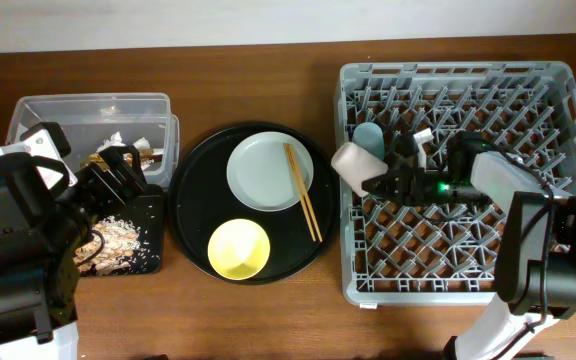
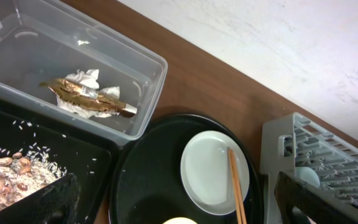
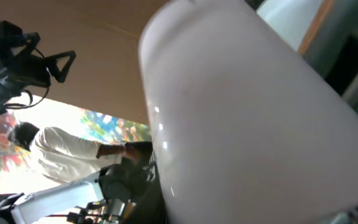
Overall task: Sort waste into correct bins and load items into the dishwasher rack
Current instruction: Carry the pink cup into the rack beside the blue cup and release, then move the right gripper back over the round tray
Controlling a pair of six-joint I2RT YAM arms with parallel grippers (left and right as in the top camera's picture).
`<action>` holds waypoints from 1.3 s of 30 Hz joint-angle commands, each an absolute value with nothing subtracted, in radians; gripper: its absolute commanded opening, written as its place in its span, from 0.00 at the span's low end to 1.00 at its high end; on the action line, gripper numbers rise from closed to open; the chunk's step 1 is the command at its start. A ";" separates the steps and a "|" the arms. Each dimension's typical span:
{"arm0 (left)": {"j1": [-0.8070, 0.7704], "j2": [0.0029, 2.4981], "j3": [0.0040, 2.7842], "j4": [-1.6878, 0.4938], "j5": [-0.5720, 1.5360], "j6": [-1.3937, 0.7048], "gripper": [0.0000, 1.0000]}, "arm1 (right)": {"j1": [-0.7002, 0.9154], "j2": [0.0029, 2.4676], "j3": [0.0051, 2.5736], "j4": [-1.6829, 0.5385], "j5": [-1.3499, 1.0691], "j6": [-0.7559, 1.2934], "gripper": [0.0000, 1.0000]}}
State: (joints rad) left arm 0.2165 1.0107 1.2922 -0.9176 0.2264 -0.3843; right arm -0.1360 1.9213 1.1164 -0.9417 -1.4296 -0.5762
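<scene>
The pink cup (image 1: 352,164), tipped on its side, is clamped in the right claw (image 1: 383,182) over the left part of the dishwasher rack (image 1: 558,110), which fills the right edge of the counter (image 1: 268,320) — the blue cup (image 1: 368,137) sits in the rack just beside it. At mid-counter, a round black tray (image 1: 193,200) carries the plate (image 1: 263,175), chopsticks (image 1: 301,190) lying across it, and the yellow bowl (image 1: 239,248). By the left edge, the left claw (image 1: 118,165) hangs wide open over the black tray (image 1: 148,255) of food scraps (image 2: 11,171); tissue (image 2: 86,79) and wrapper (image 2: 89,98) lie in the clear tub (image 1: 88,105) at the far-left corner.

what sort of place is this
Probably a robot lab bench staged for dish clearing: a dishwasher rack, a clear tub of waste and a round tray with a plate on one wooden table.
</scene>
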 commanded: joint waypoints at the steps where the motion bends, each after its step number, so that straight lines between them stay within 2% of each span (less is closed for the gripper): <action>1: 0.219 1.009 1.299 -0.915 0.216 -0.365 0.99 | -0.127 1.924 1.110 -0.992 -1.327 -0.597 0.16; 9: 0.219 1.009 1.299 -0.915 0.216 -0.365 0.99 | -0.230 1.829 1.112 -1.055 -1.253 -0.598 0.18; 15: 0.219 1.009 1.299 -0.915 0.216 -0.365 0.99 | -0.352 1.818 1.118 -1.131 -1.206 -0.629 0.42; 20: 0.219 1.009 1.299 -0.915 0.216 -0.365 0.99 | -0.429 1.754 1.203 -1.256 -1.173 -0.654 0.43; 23: 0.219 1.009 1.299 -0.915 0.216 -0.365 0.99 | -0.422 1.658 1.305 -1.295 -1.127 -0.539 0.41; 27: 0.219 1.009 1.299 -0.915 0.216 -0.365 0.99 | -0.345 1.515 1.378 -1.275 -0.904 -0.350 0.39; 30: 0.219 1.009 1.299 -0.915 0.216 -0.365 0.99 | -0.216 1.351 1.395 -1.206 -0.794 -0.228 0.37; 33: 0.219 1.009 1.299 -0.915 0.216 -0.365 0.99 | -0.022 1.212 1.395 -1.137 -0.507 -0.034 0.33; 37: 0.219 1.009 1.299 -0.915 0.216 -0.365 0.99 | 0.247 1.138 1.395 -1.105 -0.243 0.082 0.30; 39: 0.219 1.009 1.299 -0.915 0.216 -0.365 0.99 | 0.396 1.147 1.395 -1.090 -0.105 0.120 0.22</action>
